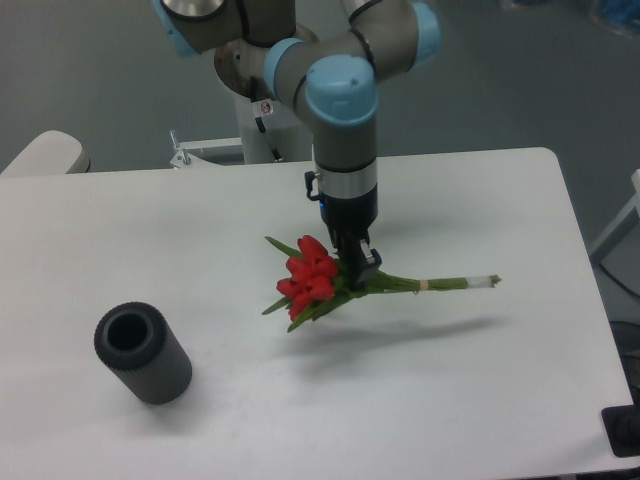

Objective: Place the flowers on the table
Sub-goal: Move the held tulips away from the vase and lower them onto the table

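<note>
The flowers, a bunch of red tulips with green leaves, lie sideways in the air with their long green stems pointing right and a pale band near the stem ends. My gripper is shut on the flowers just behind the blooms and holds them above the white table. Their shadow falls on the tabletop below and to the right, so the bunch is off the surface. The fingertips are partly hidden by leaves.
A dark grey ribbed cylinder vase stands empty at the table's front left. The arm's base is at the far edge. The table's right edge and grey floor lie beyond the stems.
</note>
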Tool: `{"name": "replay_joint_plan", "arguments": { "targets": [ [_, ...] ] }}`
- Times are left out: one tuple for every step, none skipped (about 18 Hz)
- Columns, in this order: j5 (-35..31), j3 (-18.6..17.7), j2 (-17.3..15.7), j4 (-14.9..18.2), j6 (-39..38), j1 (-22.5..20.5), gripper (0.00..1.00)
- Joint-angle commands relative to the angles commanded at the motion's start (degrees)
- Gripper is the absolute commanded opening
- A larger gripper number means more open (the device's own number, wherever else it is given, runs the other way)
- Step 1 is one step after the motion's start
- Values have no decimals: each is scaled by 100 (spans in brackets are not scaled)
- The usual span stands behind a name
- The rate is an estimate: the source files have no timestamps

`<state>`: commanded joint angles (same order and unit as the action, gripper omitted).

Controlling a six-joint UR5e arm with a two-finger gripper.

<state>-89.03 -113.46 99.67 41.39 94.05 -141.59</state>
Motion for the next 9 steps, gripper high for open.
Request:
{"name": "replay_joint_plan", "arguments": {
  "targets": [
    [0,-18,17,88,-18,17,31],
    [0,-27,26,149,-35,52,31],
    [0,-44,35,167,-36,53,31],
    [0,-97,35,168,-36,53,31],
    [-9,-193,61,159,-36,62,31],
    [0,-307,88,141,-36,62,31],
    [0,-352,114,124,-36,96,31],
    [9,-369,132,124,-36,114,31],
    [0,-387,141,132,-36,123,31]
  ]
}}
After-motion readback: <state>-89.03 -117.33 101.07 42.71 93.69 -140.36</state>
